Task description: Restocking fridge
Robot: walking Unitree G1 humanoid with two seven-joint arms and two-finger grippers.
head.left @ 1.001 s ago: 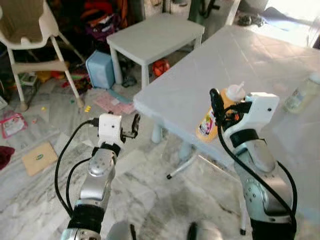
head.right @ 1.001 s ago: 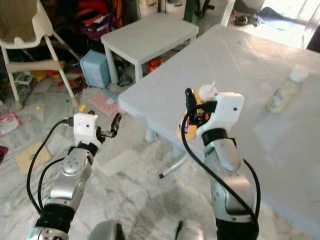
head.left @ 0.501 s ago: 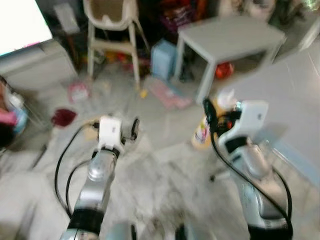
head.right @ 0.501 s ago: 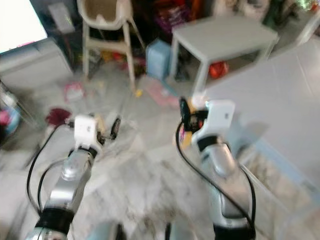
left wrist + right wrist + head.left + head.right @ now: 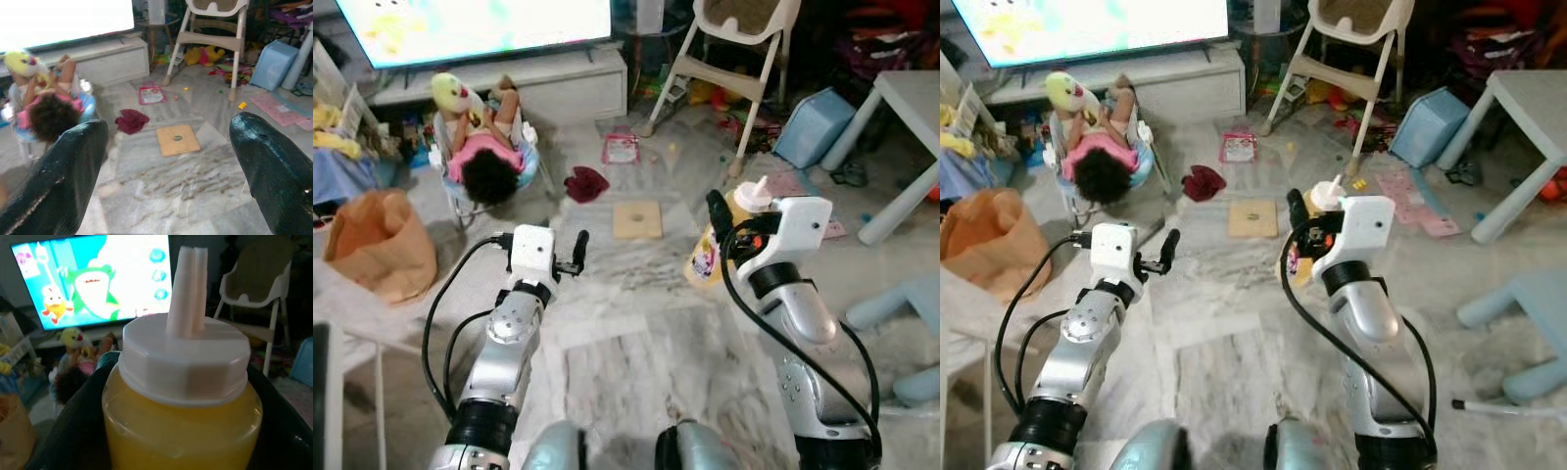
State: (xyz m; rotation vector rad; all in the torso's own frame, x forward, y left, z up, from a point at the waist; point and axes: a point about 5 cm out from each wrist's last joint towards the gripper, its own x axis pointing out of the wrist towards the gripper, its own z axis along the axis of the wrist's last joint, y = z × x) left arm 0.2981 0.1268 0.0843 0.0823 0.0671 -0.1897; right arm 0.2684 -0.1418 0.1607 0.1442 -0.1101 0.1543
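I'm looking down at a cluttered living-room floor of grey marble tile (image 5: 636, 333), w/ both arms raised in front of me.

My right gripper (image 5: 729, 235) holds a yellow squeeze bottle (image 5: 717, 245) upright, jaws closed round its body. Bottle has a white cap and nozzle (image 5: 188, 291) and a colourful label. It hangs in the air above the tile, near a flat cardboard piece (image 5: 636, 219) lying on the floor. In the right wrist view the cap sits close to the lens, yellow liquid up to just under the cap.

My left gripper (image 5: 576, 253) is empty, on the other side of the cardboard piece from the bottle. In the left wrist view its fingers (image 5: 63, 181) stand wide apart w/ the cardboard piece on the floor between them.

Beyond the cardboard: a dark red cloth (image 5: 586, 182) and a pink-framed item (image 5: 619, 149) on the tile. Further on, a lit TV (image 5: 470, 24) on a low white unit (image 5: 558, 88). A small child (image 5: 489, 157) sits in a little seat before the TV, w/ a yellow soft toy (image 5: 450, 90). A white high chair (image 5: 734, 39) stands near the unit, a light blue bin (image 5: 813, 127) just beside it, then a white table leg (image 5: 901, 186). An orange-brown bag (image 5: 377, 245) lies on my left side of the child.
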